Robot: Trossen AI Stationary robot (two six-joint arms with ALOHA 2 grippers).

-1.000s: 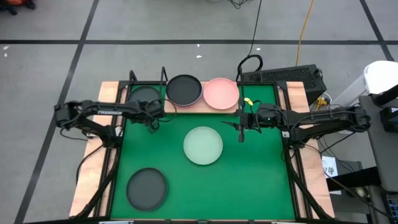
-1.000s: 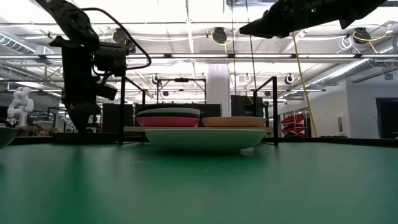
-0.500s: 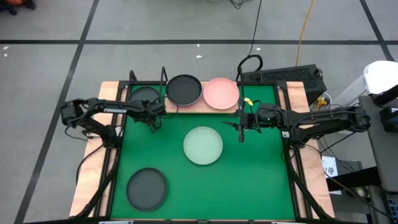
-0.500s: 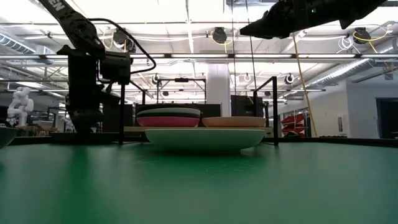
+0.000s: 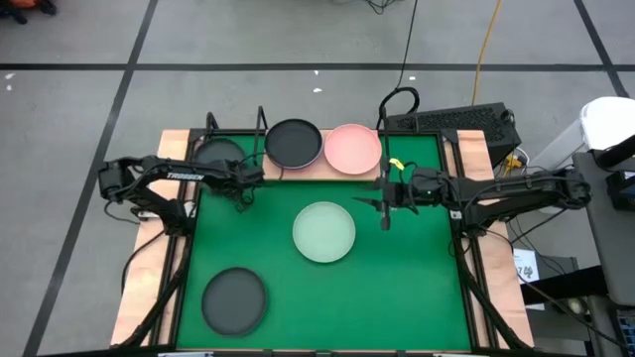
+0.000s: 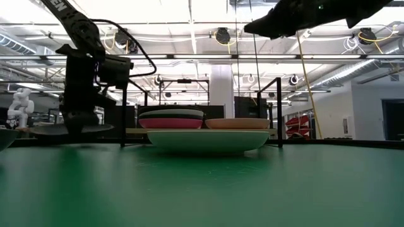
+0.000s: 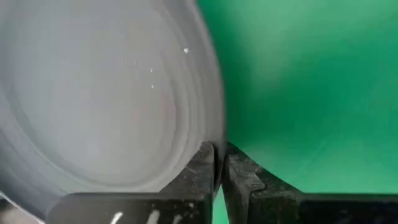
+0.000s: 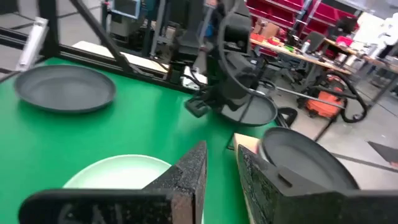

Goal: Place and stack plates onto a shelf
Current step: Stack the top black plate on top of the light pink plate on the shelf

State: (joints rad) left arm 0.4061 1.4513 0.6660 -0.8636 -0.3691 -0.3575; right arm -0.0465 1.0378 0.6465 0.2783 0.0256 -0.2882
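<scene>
My left gripper (image 5: pixel 239 187) is shut on a dark grey plate (image 5: pixel 218 154) at the far left of the green mat, next to the shelf (image 5: pixel 319 172). On the shelf's wooden board rests a stack with a dark plate (image 5: pixel 294 144) on top and a magenta plate (image 6: pixel 170 123) under it. A light pink plate (image 5: pixel 353 149) lies beside the stack. A pale green plate (image 5: pixel 324 231) lies mid-mat. Another dark plate (image 5: pixel 234 300) lies near left. My right gripper (image 5: pixel 385 203) hangs open high above the mat, right of the pale green plate. My left gripper pinches the dark plate's rim (image 7: pixel 208 134) between its two fingers, on the plate's near right side. The fingers come steeply from above, one inside the rim and one outside it. In the low view the plate (image 6: pixel 69 130) shows just above the mat.
Black wire posts (image 6: pixel 279 110) stand at the shelf's corners. Bare wooden strips (image 5: pixel 149 258) flank the mat left and right. Free mat lies near right (image 5: pixel 397 297). A keyboard (image 5: pixel 451 121) and cables lie beyond the far right corner.
My left gripper has tipped steeper and shut on the dark plate's rim. In the low view the plate now shows slightly raised off the mat, where before only a flat dark shape lay there.
</scene>
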